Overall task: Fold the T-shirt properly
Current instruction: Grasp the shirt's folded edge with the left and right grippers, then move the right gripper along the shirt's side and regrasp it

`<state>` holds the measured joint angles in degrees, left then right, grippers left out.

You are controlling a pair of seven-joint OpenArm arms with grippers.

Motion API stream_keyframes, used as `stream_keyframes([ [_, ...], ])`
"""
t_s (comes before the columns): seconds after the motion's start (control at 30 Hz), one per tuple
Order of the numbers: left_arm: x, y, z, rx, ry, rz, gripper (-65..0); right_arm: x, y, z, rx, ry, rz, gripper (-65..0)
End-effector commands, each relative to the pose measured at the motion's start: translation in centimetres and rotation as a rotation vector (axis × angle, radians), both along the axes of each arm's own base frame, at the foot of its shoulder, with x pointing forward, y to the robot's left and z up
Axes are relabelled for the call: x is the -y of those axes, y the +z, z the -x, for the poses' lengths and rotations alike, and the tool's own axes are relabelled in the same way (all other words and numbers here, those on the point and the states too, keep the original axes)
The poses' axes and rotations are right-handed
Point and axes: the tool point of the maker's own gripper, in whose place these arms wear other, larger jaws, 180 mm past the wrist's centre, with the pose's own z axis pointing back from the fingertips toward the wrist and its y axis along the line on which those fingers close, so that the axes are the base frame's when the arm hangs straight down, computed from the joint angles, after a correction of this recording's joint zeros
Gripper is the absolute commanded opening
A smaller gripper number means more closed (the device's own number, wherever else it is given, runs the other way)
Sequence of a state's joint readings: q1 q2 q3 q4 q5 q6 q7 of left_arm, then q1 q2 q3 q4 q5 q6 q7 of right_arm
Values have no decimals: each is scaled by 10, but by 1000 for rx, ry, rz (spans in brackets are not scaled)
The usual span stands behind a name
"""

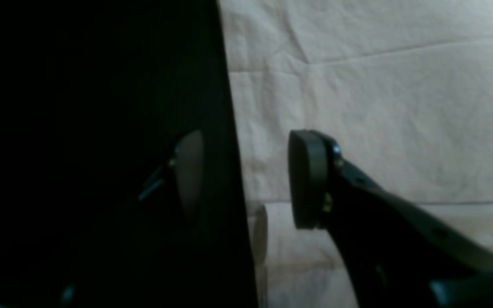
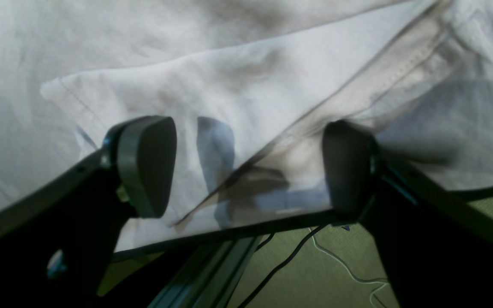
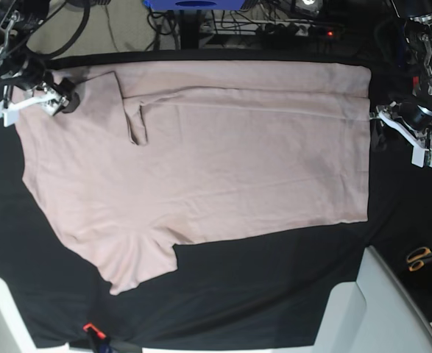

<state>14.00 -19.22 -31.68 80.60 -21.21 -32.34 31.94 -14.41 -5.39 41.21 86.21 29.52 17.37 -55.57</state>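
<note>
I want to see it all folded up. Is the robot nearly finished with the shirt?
Not nearly. Done: the T-shirt has its far edge folded over. In hand: nothing, the open right gripper and left gripper hover at its ends. Left: the near sleeve and remaining folds.

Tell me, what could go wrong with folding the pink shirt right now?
1. The right hand is open at the T-shirt corner that lies on the table edge, so the cloth might slip off.
2. The left hand straddles the shirt's edge; it might pinch the black table covering too.
3. One sleeve still sticks out, so the fold could end up lopsided.
</note>
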Motion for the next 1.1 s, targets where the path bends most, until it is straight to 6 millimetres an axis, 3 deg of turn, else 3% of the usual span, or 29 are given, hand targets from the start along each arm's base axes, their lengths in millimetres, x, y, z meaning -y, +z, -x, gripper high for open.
stream_keyframes([
  [0.0, -7, 13, -8, 45, -2, -14, -336, 1, 3, -6, 14, 4, 1, -143],
  [0.33, -6, 13, -8, 45, -4, -14, -336, 5, 25, -11, 41, 36, 44, -143],
  [0.9, -6, 12, -8, 43, -4, -13, -336, 4, 29, -25, 71, 31, 39, -143],
  [1.07, -6, 13, -8, 44, -3, -13, -336, 5, 27, -16, 50, 31, 39, -143],
])
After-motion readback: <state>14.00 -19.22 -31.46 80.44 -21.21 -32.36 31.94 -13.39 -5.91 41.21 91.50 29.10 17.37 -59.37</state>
